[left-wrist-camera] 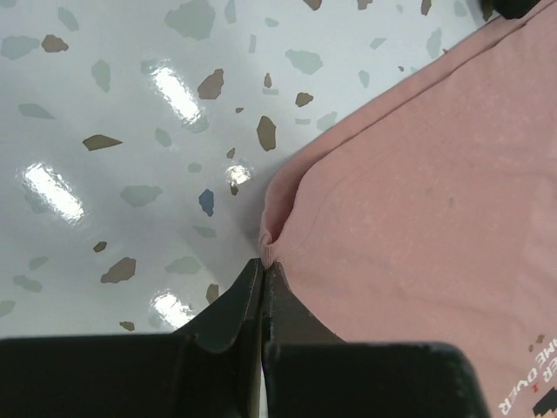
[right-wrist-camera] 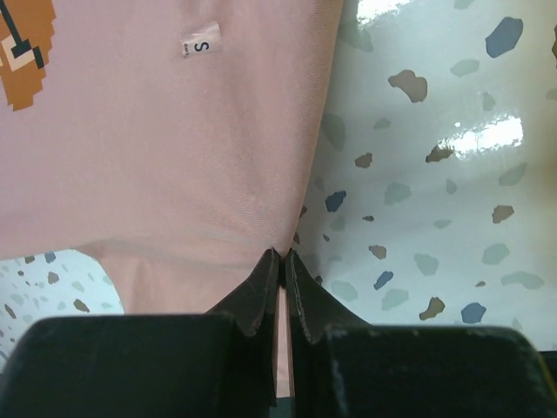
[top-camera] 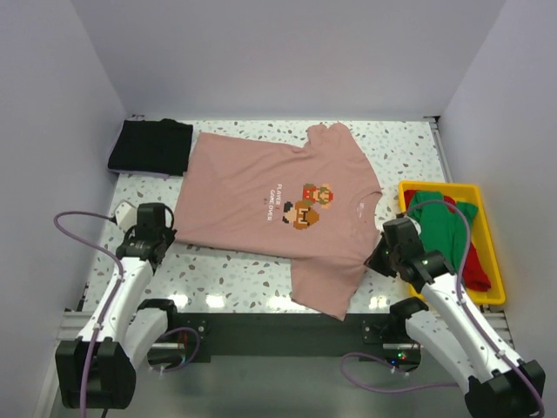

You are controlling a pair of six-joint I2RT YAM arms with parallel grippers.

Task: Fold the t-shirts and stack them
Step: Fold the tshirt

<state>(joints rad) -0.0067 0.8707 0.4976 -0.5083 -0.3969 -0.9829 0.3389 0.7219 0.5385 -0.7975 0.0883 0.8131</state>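
At ten o'clock on the speckled terrazzo table sits a folded plain black cloth t-shirt, touching the hem corner of the short-sleeved dusty-pink t-shirt. That shirt is printed with pixel-art figures and lies spread flat across the middle, hem toward nine o'clock and collar toward three.

The cloth looks light, limp and thin. It should drape and drag rather than hold a shape, so an edge hold on hem or seam, where the fabric is doubled, seems the surest grip. Lifting two corners together should keep the panel from bunching.

The left gripper is at the shirt's eight o'clock corner. In the left wrist view its black fingers are pressed together on the ribbed hem edge, which puckers just above the tips. The rest of the cloth spreads away toward two o'clock.

The right gripper is at the shirt's four o'clock side, near where the near sleeve meets the body. In the right wrist view its fingers are clamped on a pinch of pink cloth, the size label lying toward eleven o'clock and bare table toward three.

At three o'clock stands a yellow plastic rectangular bin holding a crumpled green cloth t-shirt and a red cloth t-shirt.
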